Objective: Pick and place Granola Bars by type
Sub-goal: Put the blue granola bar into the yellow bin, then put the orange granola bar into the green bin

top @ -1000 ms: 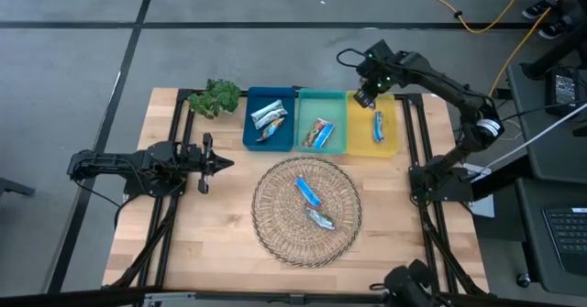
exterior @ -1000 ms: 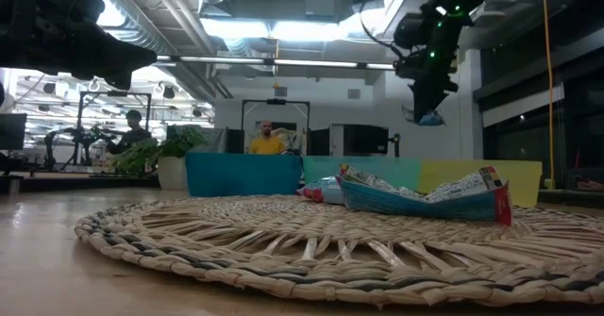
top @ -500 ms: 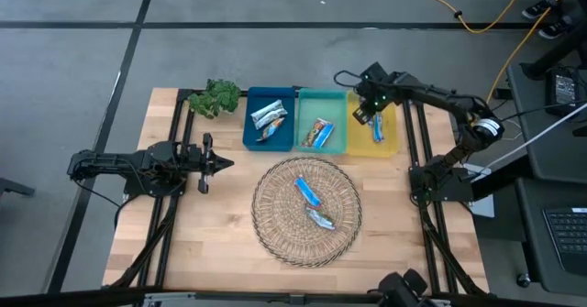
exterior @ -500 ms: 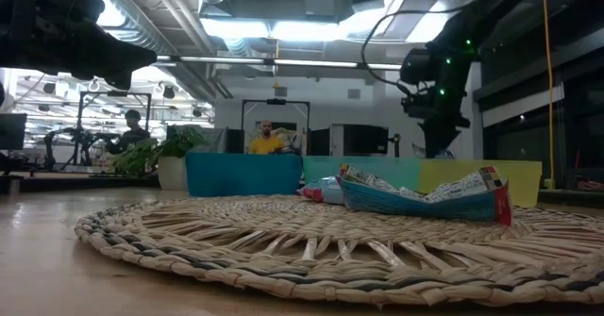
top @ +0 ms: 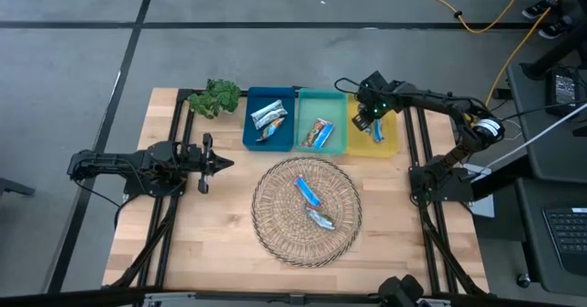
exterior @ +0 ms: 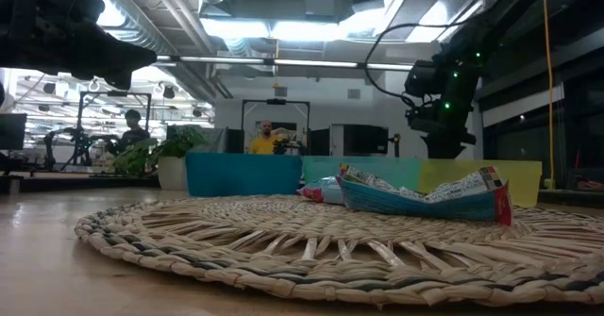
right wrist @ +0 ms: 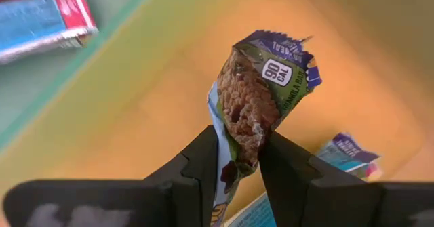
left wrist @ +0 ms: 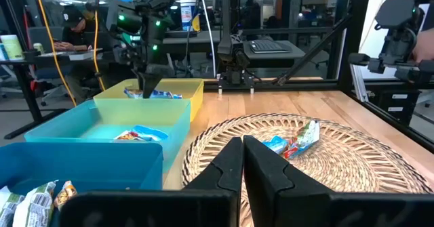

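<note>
We see three bins in a row at the far side of the table (top: 183, 252): one blue bin (top: 270, 118), one teal bin (top: 320, 122) and one yellow bin (top: 374, 135). The right gripper (top: 369, 122) is down low over the yellow bin. Its two fingers (right wrist: 203, 160) squeeze one granola bar (right wrist: 254, 105) with a purple and green wrapper. The bar sticks up between them. Under it, in the yellow bin, lies one more blue bar (right wrist: 346, 154).

The blue bin holds what look like two silver-white bars (top: 268, 117) and one orange and blue bar. The teal bin holds what look like two bars with red and blue wrappers (top: 318, 133).

One round woven mat (top: 307, 212) lies in the middle of the table. Two blue bars (top: 308, 191) lie on it, near each other but not touching.

The left gripper (top: 223, 163) waits at the left side of the table. Its fingers are pressed together and hold nothing.

One small green plant (top: 215, 97) sits just beside the blue bin.
</note>
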Robot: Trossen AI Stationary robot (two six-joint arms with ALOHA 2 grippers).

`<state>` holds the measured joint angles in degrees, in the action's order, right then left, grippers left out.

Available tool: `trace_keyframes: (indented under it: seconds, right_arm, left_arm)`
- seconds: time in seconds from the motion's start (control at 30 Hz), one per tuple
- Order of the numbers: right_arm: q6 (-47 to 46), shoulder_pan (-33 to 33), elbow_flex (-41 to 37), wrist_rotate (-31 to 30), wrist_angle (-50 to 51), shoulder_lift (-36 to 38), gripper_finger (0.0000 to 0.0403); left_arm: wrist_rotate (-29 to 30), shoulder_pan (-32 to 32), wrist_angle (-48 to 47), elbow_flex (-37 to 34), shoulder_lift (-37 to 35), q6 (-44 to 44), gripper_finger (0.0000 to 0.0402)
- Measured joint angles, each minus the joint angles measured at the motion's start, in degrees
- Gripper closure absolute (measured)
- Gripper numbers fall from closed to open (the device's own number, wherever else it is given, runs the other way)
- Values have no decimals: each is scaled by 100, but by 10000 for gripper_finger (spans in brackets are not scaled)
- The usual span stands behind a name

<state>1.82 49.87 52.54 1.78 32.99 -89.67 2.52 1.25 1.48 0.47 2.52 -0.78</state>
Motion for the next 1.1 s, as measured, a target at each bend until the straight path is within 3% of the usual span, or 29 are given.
trace_keyframes:
  seconds: [0.4,0.8,0.97,1.1]
  right_arm:
    - [15,-4,-232,398,-200,0,293]
    - [-42,-21,-232,397,-105,0,213]
    - [-163,-24,-232,849,17,48,192]
    - [-183,-88,-232,857,238,194,185]
  left_arm:
    - [-2,-1,0,0,0,0,396]
    - [-2,-1,0,0,-1,0,395]
    - [-2,0,0,0,0,0,394]
    - [-2,0,0,0,0,0,397]
